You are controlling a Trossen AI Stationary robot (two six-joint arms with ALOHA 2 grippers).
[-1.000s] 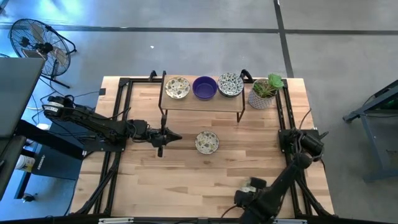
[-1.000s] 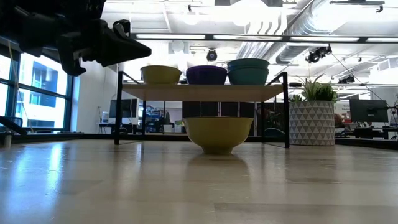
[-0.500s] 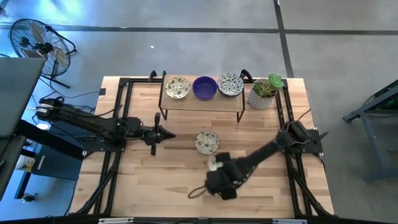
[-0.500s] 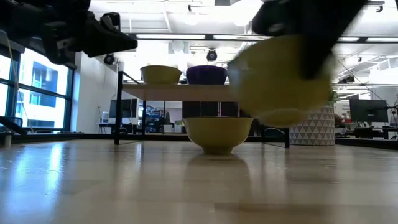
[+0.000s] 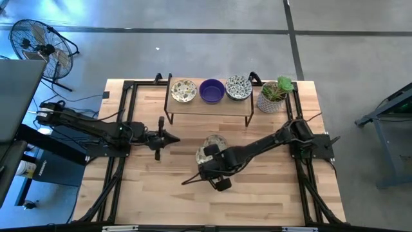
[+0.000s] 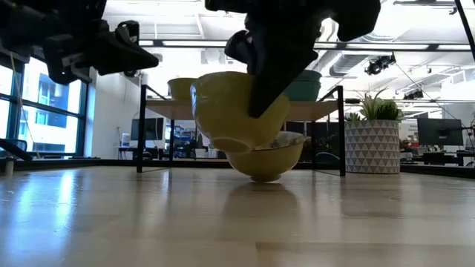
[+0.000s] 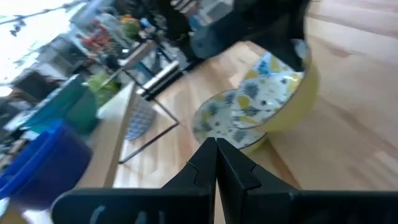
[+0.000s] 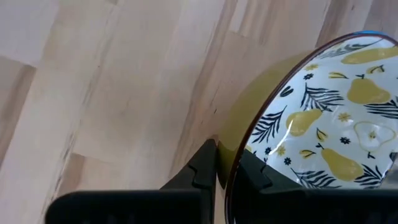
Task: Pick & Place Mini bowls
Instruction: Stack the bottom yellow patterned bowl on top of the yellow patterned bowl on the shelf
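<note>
right gripper [image 6: 260, 111] fingers clamped on rim of tilted yellow mini bowl [image 6: 237, 111] | held over bowl on desk [image 6: 271, 159] mid-desk | left gripper [image 5: 168, 136] fingers together, near left edge

The floor [image 5: 193, 19] was grey and smooth. A fan [image 5: 35, 40] stood on it near the wooden table [image 5: 154, 187]. Big windows [image 6: 41, 111] let light in, and long lamps [image 6: 415, 46] hung overhead
</note>
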